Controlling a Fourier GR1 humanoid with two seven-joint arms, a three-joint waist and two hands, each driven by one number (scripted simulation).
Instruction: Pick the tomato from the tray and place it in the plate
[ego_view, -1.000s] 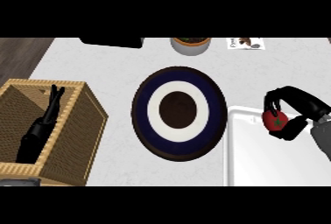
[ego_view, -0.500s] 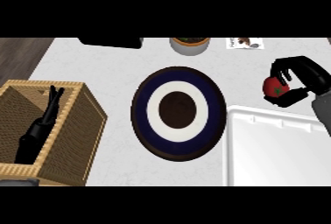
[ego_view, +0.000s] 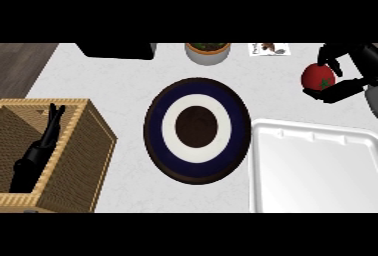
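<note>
The tomato (ego_view: 317, 77) sits at the frame's upper right. The right robot hand (ego_view: 341, 74) curls around it, above the tray (ego_view: 310, 170), right of the plate (ego_view: 196, 129)

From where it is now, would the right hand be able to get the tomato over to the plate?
Probably yes. The right hand is curled round the tomato, beyond the tray, and only bare counter shows between it and the plate.

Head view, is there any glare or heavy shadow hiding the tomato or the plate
Head view: no glare; lighting is even and flat. The tomato is partly covered by the right hand curled round it, not by shadow. The plate shows whole, though it looks taller than wide. The white tray shows only faint shading along its rim.
</note>
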